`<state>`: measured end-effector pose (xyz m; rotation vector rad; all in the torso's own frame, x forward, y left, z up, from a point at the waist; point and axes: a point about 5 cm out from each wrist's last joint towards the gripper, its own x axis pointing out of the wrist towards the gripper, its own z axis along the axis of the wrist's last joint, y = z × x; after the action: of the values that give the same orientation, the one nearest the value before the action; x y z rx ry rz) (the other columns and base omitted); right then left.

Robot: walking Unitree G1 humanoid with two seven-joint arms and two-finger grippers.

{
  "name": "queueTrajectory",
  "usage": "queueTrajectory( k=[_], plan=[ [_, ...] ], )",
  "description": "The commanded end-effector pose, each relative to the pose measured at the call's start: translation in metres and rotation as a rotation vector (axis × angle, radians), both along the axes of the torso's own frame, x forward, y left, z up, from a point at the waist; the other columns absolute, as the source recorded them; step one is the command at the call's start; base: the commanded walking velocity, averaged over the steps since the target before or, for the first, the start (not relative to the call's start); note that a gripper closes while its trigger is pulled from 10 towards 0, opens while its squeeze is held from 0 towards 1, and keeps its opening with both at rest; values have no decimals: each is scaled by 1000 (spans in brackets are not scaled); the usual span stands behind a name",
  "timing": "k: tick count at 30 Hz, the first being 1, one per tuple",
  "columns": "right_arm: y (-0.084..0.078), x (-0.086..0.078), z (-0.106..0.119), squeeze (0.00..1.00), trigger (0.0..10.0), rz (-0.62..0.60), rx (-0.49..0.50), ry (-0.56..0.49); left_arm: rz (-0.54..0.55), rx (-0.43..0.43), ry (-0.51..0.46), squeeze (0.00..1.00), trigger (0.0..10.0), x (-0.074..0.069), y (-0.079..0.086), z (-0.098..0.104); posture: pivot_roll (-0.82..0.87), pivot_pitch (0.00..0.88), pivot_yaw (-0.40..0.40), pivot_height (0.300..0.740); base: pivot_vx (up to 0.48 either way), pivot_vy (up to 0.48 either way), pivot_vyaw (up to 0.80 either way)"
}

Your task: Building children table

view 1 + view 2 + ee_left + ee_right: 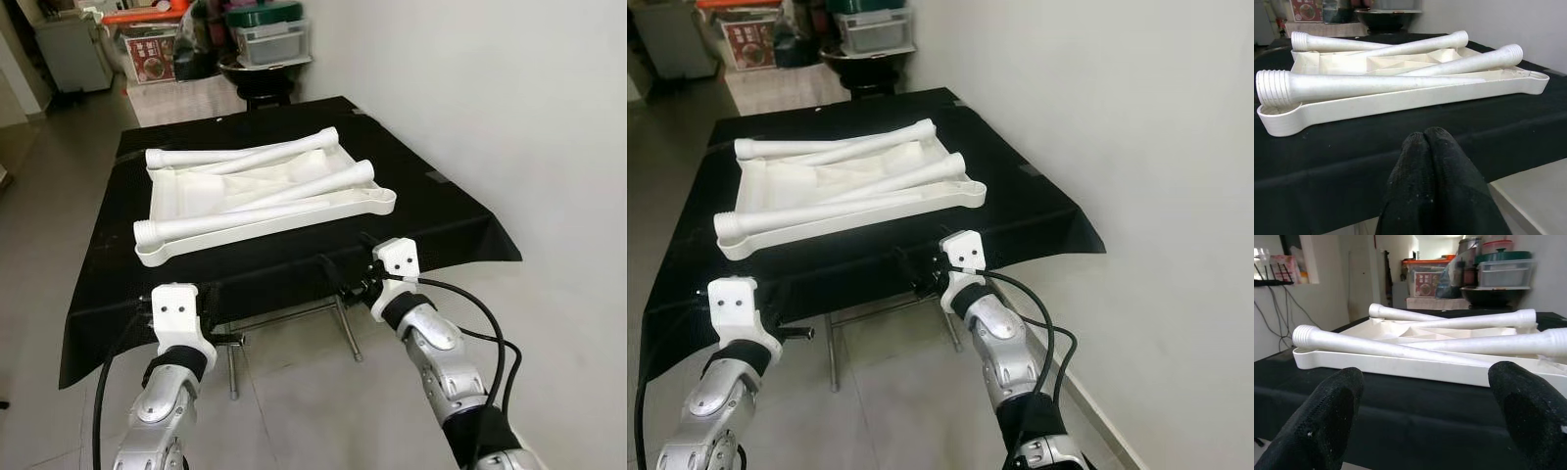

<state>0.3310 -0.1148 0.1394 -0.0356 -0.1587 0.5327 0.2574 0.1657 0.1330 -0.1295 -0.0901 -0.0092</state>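
A: Where is the tabletop?
B: The white children's tabletop [196, 201] lies upside down on a black-draped table [294, 264], four white legs [294, 191] resting loose across it.

A: Left gripper?
B: The left gripper [1432, 147] has its fingertips pressed together, nothing between them, pointing at the near edge of the cloth, just short of it.

A: Right gripper?
B: The right gripper [1425, 396] has its fingers spread wide and is empty, at the same front edge, near the tabletop's corner.
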Motion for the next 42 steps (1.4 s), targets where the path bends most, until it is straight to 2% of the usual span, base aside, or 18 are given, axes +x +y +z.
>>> queueTrajectory(
  k=[1,10,11,13,14,19,21,24,26,27,28,29,30,35,38,42],
  plan=[
    [5,0,6,1000,10000,20,4,-20,4,-13,-17,0,0,-2,1,2,-76,0,29,740,0,0,0],
    [6,-1,7,1000,10000,16,1,-25,16,-5,-8,0,0,-4,1,2,-77,0,30,740,0,0,0],
    [5,1,8,1000,10000,-5,-13,-25,29,13,9,0,10000,-3,2,1,-76,0,29,740,0,0,0],
    [5,2,8,1000,10000,-12,-18,-22,30,18,10,0,10000,-2,2,1,-76,0,29,740,0,0,0],
    [5,3,8,0,10000,-17,-24,-16,33,22,13,0,10000,-2,3,2,-76,0,30,740,0,0,0],
    [6,4,13,0,10000,-16,-58,-41,12,54,-5,0,10000,-1,1,6,-77,0,32,740,117,0,0],
    [6,5,21,0,10000,-16,-86,-98,-8,55,-25,0,10000,0,-2,10,-77,0,34,740,429,0,800],
    [5,9,26,0,10000,-30,-54,-96,-12,43,-37,0,10000,1,-3,15,-77,0,36,740,426,0,0],
    [1,13,32,0,10000,-46,-135,-121,-28,49,-45,0,10000,2,-6,17,-75,0,40,740,426,0,216],
    [0,13,37,0,10000,-31,-145,-158,-36,50,-48,0,10000,2,-7,19,-75,0,40,740,424,0,800],
    [0,13,37,0,10000,-31,-145,-158,-36,50,-48,0,10000,2,-7,19,-75,0,40,740,424,0,800],
    [0,13,47,0,10000,-7,-93,-193,-44,47,-50,0,10000,3,-9,21,-78,0,41,740,412,0,800],
    [0,14,48,0,10000,-10,-83,-188,-49,50,-51,0,10000,4,-10,21,-78,0,40,740,405,0,0],
    [2,18,57,0,10000,2,-127,-201,-59,52,-53,0,10000,5,-13,22,-77,0,40,740,395,0,0],
    [7,17,66,0,10000,69,-157,-232,-68,52,-54,0,10000,5,-15,23,-75,0,38,740,379,0,0],
    [17,13,71,0,10000,191,-277,-269,-73,53,-48,0,10000,4,-16,22,-75,0,38,740,371,0,0]
  ],
)
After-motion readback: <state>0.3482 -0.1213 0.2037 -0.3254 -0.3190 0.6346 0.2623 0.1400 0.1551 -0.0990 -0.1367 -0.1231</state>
